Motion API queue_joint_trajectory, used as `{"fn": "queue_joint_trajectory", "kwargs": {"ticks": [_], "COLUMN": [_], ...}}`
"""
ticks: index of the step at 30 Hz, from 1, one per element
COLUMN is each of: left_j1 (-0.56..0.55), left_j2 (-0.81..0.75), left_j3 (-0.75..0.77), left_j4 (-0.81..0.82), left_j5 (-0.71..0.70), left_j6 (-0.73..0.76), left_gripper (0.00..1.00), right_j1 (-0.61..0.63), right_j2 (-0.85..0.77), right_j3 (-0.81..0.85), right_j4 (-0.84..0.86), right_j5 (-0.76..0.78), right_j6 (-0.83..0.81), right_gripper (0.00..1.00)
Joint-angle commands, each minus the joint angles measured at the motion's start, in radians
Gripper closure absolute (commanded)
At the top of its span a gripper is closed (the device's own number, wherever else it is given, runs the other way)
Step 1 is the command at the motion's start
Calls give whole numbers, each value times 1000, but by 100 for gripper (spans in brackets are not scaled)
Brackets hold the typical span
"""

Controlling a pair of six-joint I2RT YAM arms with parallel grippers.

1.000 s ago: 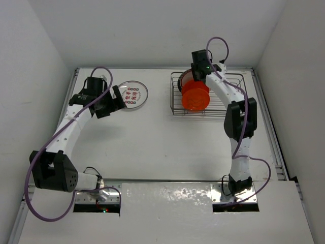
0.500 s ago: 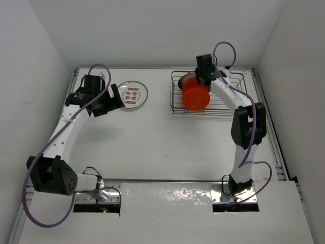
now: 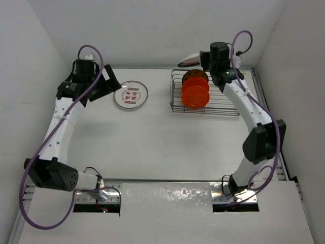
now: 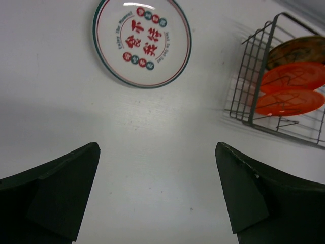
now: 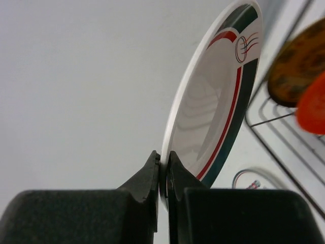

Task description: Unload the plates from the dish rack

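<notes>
My right gripper [image 5: 163,162] is shut on the rim of a white plate [image 5: 216,101] with a teal and red rim band. It holds the plate [image 3: 189,59] lifted above the back left corner of the wire dish rack [image 3: 223,109]. Orange plates [image 3: 195,94] stand upright in the rack, with a yellow-brown patterned one [image 4: 299,48] behind them. A white plate with a teal rim and red characters [image 3: 130,94] lies flat on the table, also seen in the left wrist view [image 4: 142,41]. My left gripper [image 4: 157,195] is open and empty, left of that plate [image 3: 104,84].
White walls close in the table on the left, back and right. The rack's left end [image 4: 249,86] shows at the right of the left wrist view.
My right gripper has lifted the white teal-rimmed plate up out of the rack. My left arm has drawn back and up, away from the flat plate.
</notes>
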Motion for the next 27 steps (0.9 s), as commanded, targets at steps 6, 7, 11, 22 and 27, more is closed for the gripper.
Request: {"fn": "queue_joint_trajectory", "kwargs": {"ticks": [6, 7, 11, 22, 27], "left_j1": [20, 20, 23, -28, -46], "left_j2": [96, 117, 154, 91, 44], "left_j3": [292, 350, 423, 23, -82], "left_j4": [14, -6, 3, 199, 140], "left_j5": [-18, -22, 16, 536, 473], "left_j6": [-126, -141, -198, -413, -371], "left_gripper": [5, 5, 2, 2, 4], "right_j1": [20, 60, 258, 819, 859], "right_j2": [-72, -54, 1, -121, -60], "right_j3": [205, 248, 486, 264, 311], "right_j4": [46, -81, -500, -751, -729], "right_j5": [-423, -471, -558, -67, 13], "right_j6": [-602, -710, -1340, -2052, -2067], "right_gripper": [100, 100, 100, 100, 100]}}
